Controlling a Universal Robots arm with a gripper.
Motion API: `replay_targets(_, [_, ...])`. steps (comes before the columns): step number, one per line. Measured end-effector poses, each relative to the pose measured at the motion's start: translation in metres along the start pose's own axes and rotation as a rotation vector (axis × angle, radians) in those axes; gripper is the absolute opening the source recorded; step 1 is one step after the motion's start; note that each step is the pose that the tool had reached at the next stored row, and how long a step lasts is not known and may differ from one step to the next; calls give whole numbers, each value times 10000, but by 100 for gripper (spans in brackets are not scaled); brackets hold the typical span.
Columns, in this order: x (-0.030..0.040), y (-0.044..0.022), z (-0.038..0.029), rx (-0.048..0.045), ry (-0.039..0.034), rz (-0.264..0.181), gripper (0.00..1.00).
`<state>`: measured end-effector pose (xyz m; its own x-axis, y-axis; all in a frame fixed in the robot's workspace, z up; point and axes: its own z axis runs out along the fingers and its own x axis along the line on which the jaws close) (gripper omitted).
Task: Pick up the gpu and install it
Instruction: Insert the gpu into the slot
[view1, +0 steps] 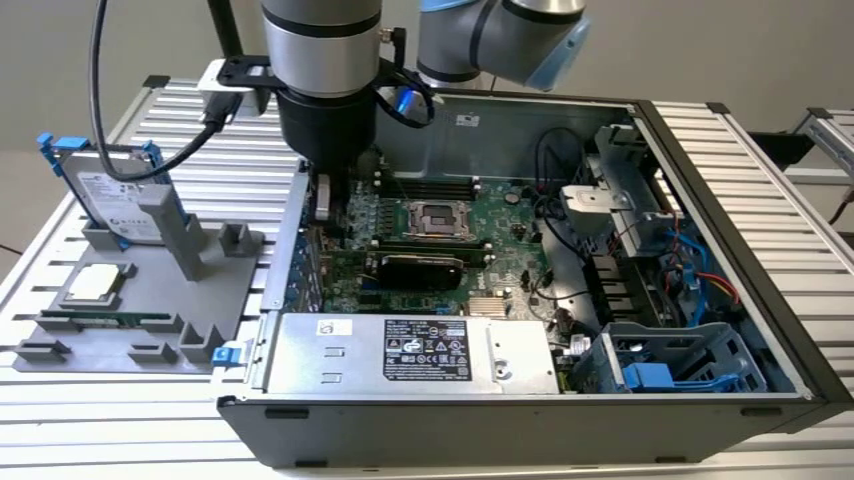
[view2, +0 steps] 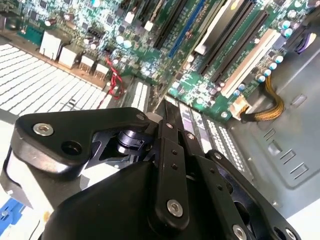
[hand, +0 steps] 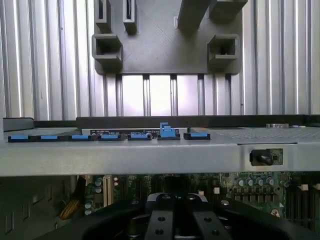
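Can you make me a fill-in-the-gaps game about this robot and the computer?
1. The hard drive stands in the gray holder and has ____ rails.
2. The tool hangs ____ the open computer case.
3. The motherboard is coloured ____.

Missing words: blue; inside; green.

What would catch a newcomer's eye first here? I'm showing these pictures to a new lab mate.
The open computer case, with its green motherboard exposed, stands out first. The arm reaches down into the case at the exterior view's left, its gripper low over the expansion slots, holding nothing. Outside the case on that side, a grey holder carries a silver hard drive standing upright.
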<state>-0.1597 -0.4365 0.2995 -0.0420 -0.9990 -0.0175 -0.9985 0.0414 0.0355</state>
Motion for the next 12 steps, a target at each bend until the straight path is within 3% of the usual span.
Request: replay_targets(12, [-23,110,-8,6,1,-5,0])
